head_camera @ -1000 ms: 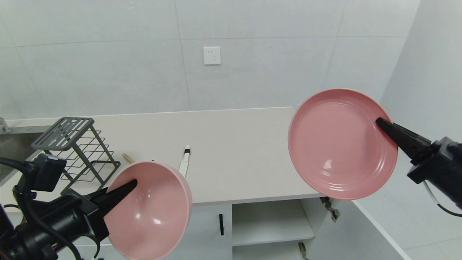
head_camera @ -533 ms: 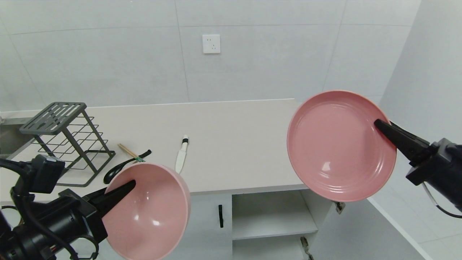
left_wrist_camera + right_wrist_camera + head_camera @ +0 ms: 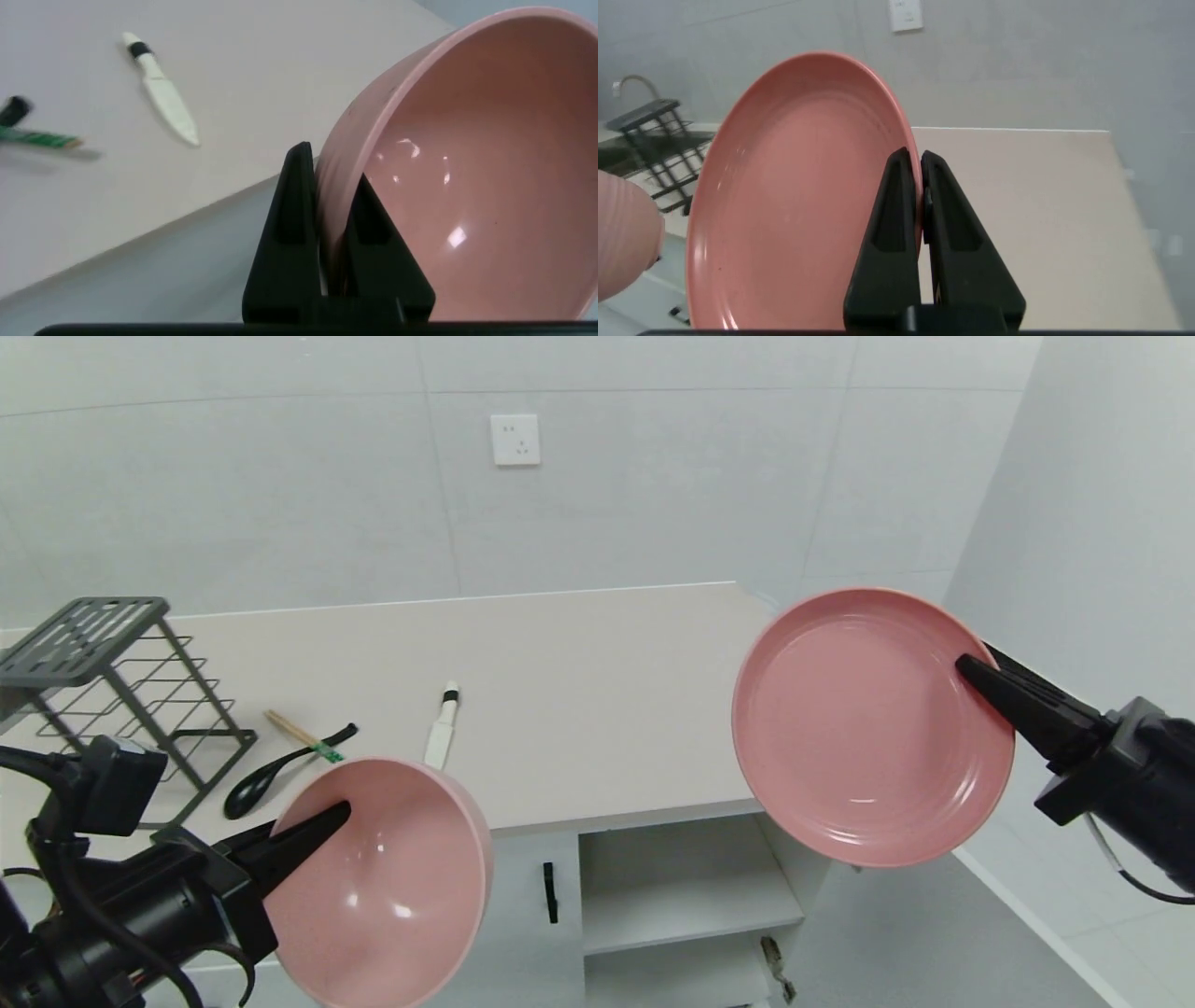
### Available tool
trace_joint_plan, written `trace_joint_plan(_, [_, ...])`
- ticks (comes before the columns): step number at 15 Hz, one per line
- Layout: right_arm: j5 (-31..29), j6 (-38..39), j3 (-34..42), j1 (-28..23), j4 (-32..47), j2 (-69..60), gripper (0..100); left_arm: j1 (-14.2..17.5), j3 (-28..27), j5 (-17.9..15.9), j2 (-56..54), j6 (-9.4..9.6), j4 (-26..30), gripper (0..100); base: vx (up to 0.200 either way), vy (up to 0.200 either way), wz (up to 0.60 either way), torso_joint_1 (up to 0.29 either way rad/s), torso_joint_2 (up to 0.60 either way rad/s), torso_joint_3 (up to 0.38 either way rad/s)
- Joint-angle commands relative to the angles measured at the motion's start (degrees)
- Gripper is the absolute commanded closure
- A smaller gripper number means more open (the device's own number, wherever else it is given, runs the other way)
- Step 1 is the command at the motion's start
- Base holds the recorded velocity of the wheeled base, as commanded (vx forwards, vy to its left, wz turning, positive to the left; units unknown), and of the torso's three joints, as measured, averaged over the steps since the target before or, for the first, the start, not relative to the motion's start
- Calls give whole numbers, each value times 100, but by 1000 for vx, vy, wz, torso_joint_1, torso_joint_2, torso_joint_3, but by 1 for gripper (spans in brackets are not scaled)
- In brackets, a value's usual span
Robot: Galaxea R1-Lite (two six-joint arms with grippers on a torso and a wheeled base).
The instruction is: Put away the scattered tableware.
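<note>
Left tool (image 3: 338, 812) clamped on rim of pink bowl (image 3: 401, 882), right tool (image 3: 966, 667) likewise on rim of pink plate (image 3: 859, 737).

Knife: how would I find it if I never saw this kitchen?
Look at the long pale counter. Near its front edge, right of the black spoon and chopsticks, lies the knife. It alone is white and slim, with a black band.

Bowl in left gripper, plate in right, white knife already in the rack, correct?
No: the head view shows the white knife lying on the counter, outside the rack. The left gripper does hold the bowl, the right gripper the plate.
</note>
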Motion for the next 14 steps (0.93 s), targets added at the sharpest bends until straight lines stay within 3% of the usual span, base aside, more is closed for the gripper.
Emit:
trace_joint_plan(1, [2, -7, 3, 2, -3, 20, 100, -1, 0, -1, 18, 0, -4, 100, 0, 0, 0, 0, 0, 0])
trace_joint_plan(7, [2, -43, 11, 2, -3, 55, 100, 8, 0, -1, 10, 0, -4, 100, 0, 0, 0, -10, 24, 9])
trace_joint_plan(14, [2, -43, 3, 10, -3, 55, 100, 34, -9, -1, 10, 0, -13, 100, 0, 0, 0, -201, 394, 193])
